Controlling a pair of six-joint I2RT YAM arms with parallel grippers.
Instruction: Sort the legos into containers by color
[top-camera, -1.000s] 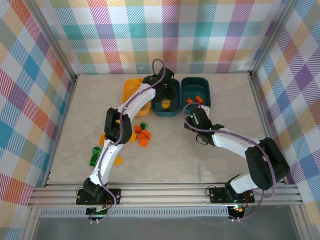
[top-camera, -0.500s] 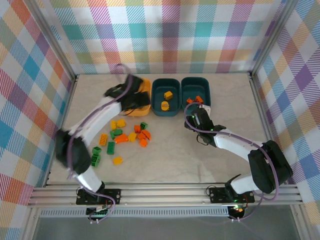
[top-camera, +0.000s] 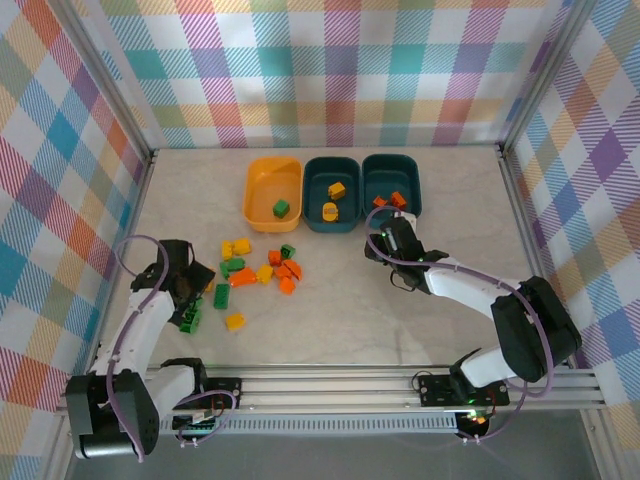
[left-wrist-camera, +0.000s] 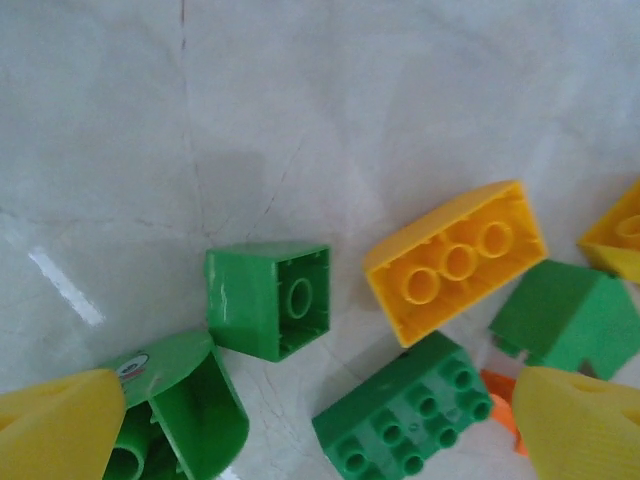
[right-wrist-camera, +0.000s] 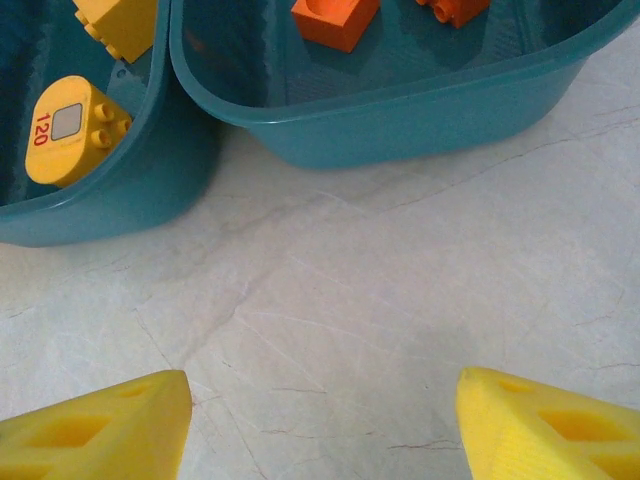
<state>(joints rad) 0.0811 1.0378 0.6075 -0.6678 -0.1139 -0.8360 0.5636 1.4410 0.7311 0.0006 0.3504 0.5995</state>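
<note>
Before carrying to the containers (top-camera: 256, 185) at the far edge, note left gripper (left-wrist-camera: 320, 430) spread wide above loose legos (top-camera: 262, 268) at the table's left side — right gripper (right-wrist-camera: 320, 420) apart too, empty, near teal bins (right-wrist-camera: 400, 120). Pinch green brick (left-wrist-camera: 268, 300) across flat sides — likely light, rigid, slick.

On the near side of the pile (top-camera: 268, 268) the table (top-camera: 340, 320) is bare and open. Beyond the pile, three bins (top-camera: 332, 228) touch in a row with no gap. Right of it the right arm (top-camera: 460, 285) lies across; left of it, green bricks (top-camera: 190, 318) crowd the left gripper (top-camera: 192, 295)
</note>
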